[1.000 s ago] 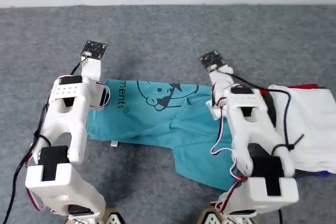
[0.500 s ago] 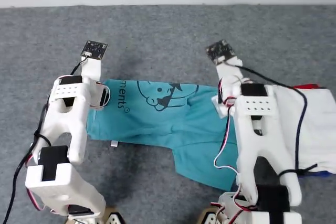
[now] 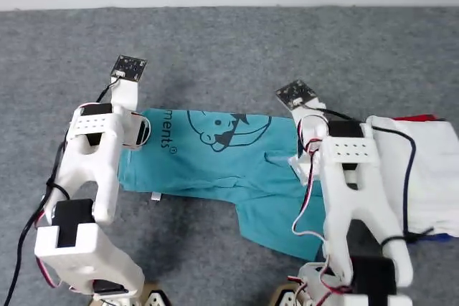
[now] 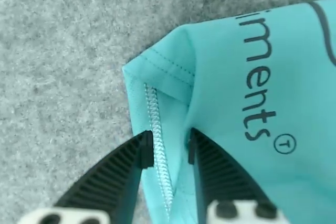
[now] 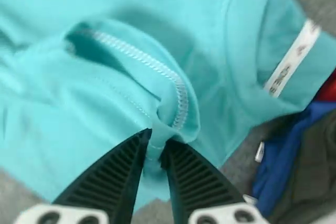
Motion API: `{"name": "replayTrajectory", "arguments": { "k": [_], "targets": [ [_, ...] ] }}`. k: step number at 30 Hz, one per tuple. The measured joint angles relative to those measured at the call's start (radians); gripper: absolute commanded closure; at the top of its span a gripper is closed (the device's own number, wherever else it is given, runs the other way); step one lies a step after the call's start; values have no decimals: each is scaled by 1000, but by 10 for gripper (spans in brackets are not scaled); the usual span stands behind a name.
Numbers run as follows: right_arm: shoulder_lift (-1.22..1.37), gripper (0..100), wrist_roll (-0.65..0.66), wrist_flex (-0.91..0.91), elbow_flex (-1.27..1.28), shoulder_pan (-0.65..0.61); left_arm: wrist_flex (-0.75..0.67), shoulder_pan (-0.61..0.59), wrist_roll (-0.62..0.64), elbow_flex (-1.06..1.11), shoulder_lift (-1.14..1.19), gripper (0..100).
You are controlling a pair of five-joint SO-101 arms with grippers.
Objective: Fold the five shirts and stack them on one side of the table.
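Teal shirt [image 3: 215,155] lies spread at table centre, print side up, near edge rumpled w/ a flap hanging toward the arms. Left gripper [image 4: 170,148] at shirt's left hem corner: tips narrow, hem fold loose btwn them. Right gripper [image 5: 156,150] at shirt's right end: tips nearly together, clamped on a raised seam fold. Stack of folded shirts [image 3: 427,170], white on top, sits just beside the right arm, touching the teal cloth. Grey table [image 3: 229,48] runs wide beyond shirt's far edge.

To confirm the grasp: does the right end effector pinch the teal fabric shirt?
Yes, the right end effector is shut on a stitched fold of the teal fabric shirt.
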Motion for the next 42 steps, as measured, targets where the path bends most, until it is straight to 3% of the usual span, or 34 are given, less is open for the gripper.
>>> {"name": "replayTrajectory", "arguments": {
  "k": [11, 20, 34, 38, 42],
  "targets": [
    [-301, 988, 60, 192, 110, -78, 0, 0, 0, 0, 0, 881],
    [-313, 988, 64, -11, 276, -92, 0, 3, 0, 0, 0, 881],
    [-126, 983, 64, -295, 284, -86, 0, 3, 0, 6, 0, 881],
    [-69, 981, 66, -351, 284, -23, 0, 3, 0, 6, 0, 881],
    [-12, 888, 66, -394, 284, 21, 0, 3, 0, 6, 0, 881]
  ]
}}
